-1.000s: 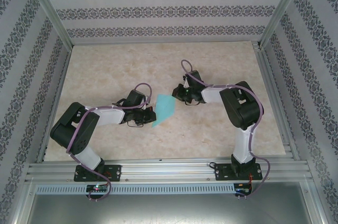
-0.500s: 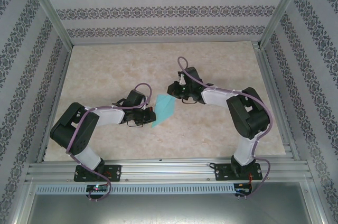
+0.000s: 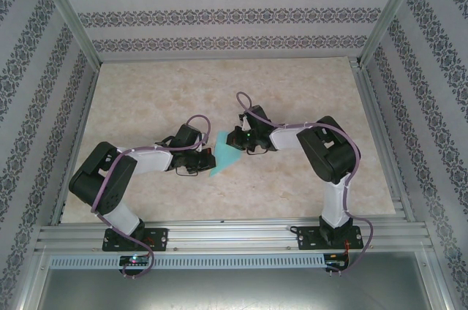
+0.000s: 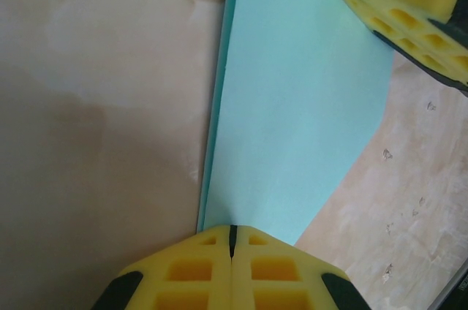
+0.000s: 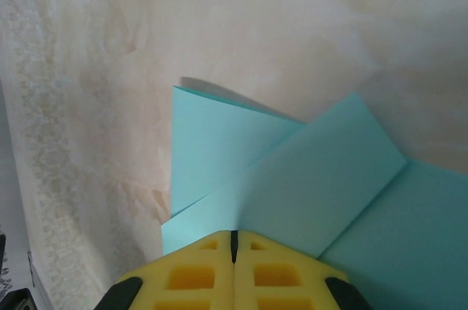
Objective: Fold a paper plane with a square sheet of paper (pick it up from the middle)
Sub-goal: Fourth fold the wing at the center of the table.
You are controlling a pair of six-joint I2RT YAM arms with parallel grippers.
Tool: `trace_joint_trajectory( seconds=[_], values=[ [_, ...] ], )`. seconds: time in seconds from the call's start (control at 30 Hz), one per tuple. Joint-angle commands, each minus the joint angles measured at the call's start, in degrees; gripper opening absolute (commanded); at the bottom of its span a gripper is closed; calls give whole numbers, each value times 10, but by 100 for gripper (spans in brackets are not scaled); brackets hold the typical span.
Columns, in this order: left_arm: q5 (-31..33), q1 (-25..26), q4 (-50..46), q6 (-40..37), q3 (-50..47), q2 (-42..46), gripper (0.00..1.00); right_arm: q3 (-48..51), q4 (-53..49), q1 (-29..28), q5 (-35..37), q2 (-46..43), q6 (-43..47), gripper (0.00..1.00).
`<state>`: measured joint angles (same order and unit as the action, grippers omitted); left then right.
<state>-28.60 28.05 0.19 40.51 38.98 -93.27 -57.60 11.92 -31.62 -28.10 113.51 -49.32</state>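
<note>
Within left gripper (image 4: 232, 235), folded turquoise sheet (image 4: 292, 105)

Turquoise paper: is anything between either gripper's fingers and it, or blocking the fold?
Nothing visible stands in the way. The left gripper is shut on one end of the turquoise paper. The right gripper is shut and presses on top of the folded opposite end. Around the paper there is just the table.

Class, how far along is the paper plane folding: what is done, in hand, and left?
Done: the paper carries folds; the right wrist view shows a flap lying across it. In hand: left gripper is shut on an edge; right gripper, shut, presses the fold down. Left: no dart shape yet; more folds remain.
</note>
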Motion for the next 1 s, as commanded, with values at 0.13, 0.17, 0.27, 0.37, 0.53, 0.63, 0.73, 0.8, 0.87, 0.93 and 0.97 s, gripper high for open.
trace_joint_trajectory(
  seconds=[0.13,0.17,0.27,0.37,0.53,0.63,0.73,0.8,0.87,0.93,0.97],
  values=[
    [28,1,-193,-26,14,59,2,39,-31,14,40,23,11,5],
    [27,1,-200,-24,24,68,3,39,-29,14,39,24,10,5],
    [18,0,-207,-7,64,85,6,40,-31,12,41,23,10,5],
    [4,0,-176,24,88,85,9,44,-28,12,43,26,8,5],
    [-33,-1,-66,91,96,42,13,44,-25,10,42,34,4,6],
    [-65,-1,1,124,99,-4,14,44,-27,9,42,35,4,6],
    [-74,-1,48,149,98,-39,14,44,-28,9,42,35,4,5],
    [-76,-1,65,158,97,-55,15,45,-28,9,43,38,4,6],
    [-66,-1,61,157,95,-64,15,45,-28,8,42,39,3,6],
    [-54,-1,40,149,93,-70,15,45,-29,7,43,40,4,6],
    [-49,-1,27,143,92,-73,15,45,-30,7,43,40,4,6]
  ],
)
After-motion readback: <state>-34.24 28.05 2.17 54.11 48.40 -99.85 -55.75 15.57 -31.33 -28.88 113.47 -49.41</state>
